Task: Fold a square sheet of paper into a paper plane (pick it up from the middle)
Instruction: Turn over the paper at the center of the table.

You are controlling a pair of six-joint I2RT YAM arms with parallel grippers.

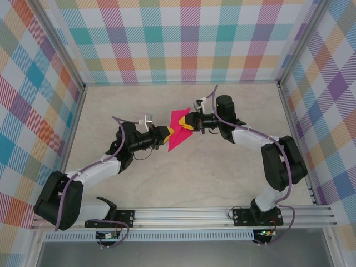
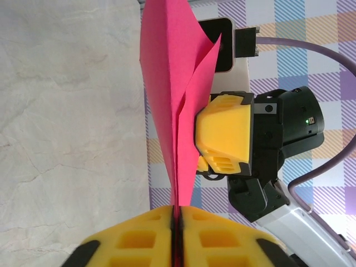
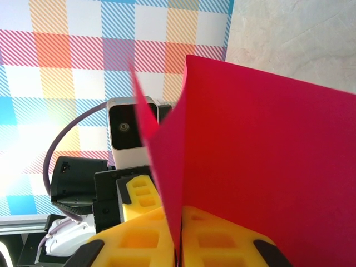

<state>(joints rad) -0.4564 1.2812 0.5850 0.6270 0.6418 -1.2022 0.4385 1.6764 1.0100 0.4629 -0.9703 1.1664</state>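
1 pink paper (image 1: 177, 137), 2 grippers, L gripper (image 1: 168, 133), R gripper (image 1: 187, 123)

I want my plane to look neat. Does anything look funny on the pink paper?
No tear shows. The pink paper, gripped by the left jaws and right jaws, has one flap splaying away from the fold instead of lying flat.

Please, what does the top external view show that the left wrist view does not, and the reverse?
Top external view: the left arm's base and the right arm's base bolted to the aluminium rail. Left wrist view: close up, the folded magenta-pink paper sheet pinched edge-on in the shut left tool, its layers spreading apart higher up. Both: that paper held between the left tool and the right tool, which is shut on it from the opposite side.
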